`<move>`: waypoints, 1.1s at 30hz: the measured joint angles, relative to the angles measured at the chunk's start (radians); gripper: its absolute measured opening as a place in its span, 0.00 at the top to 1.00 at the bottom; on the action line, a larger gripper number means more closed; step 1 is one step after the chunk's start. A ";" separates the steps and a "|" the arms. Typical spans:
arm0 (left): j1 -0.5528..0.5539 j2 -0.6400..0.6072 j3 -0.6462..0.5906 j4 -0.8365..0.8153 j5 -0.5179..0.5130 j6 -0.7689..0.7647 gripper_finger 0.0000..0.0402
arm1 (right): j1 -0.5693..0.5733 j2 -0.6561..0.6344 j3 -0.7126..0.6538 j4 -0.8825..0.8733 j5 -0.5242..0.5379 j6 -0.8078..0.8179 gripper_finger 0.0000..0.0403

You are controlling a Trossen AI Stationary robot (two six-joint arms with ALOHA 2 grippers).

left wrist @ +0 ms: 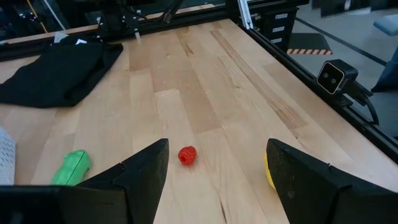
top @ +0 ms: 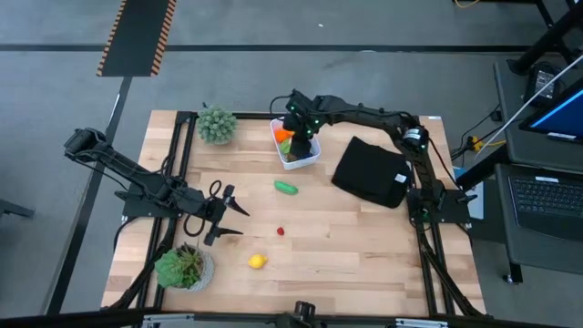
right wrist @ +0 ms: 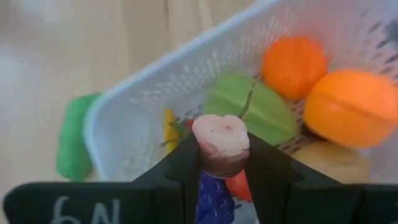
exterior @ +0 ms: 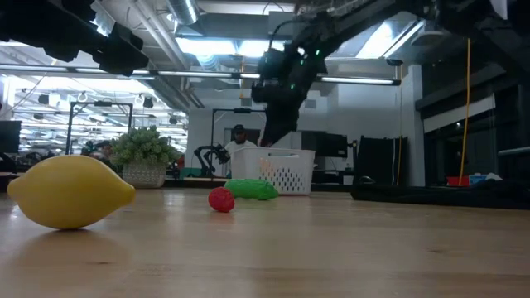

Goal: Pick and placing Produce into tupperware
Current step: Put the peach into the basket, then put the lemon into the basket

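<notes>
Tupperware (right wrist: 155,93): perforated white plastic, seemingly rounded.

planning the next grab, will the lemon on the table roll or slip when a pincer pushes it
The lemon looks oval with a pointed tip, so a push would probably roll or spin it on the smooth table. Its glossy skin suggests it may slip between fingers. It looks like a small toy, so it is likely light and rigid.

1. A robotics lab or industrial workshop.
2. A wooden table (top: 346,237) in a black metal frame stands on grey concrete with hazard-striped floor tape (top: 137,36).
3. Exposed ceiling pipes and strip lights (exterior: 207,45).
4. A laptop (top: 547,196) sits beside the rig.
</notes>
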State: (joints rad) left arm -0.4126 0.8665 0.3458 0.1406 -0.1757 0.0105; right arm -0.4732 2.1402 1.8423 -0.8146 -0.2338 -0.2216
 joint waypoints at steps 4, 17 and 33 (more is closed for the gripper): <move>0.000 0.000 0.000 0.000 0.000 0.000 0.35 | -0.001 0.048 -0.002 0.018 -0.004 0.000 0.72; 0.000 0.000 0.000 0.000 0.000 0.000 0.35 | 0.000 0.062 -0.002 0.056 -0.004 -0.004 0.68; 0.000 0.000 0.000 0.000 0.000 0.000 0.35 | -0.002 0.061 -0.002 0.043 0.004 -0.035 0.59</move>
State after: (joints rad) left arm -0.4126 0.8665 0.3458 0.1406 -0.1756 0.0109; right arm -0.4747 2.2009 1.8404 -0.7712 -0.2302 -0.2564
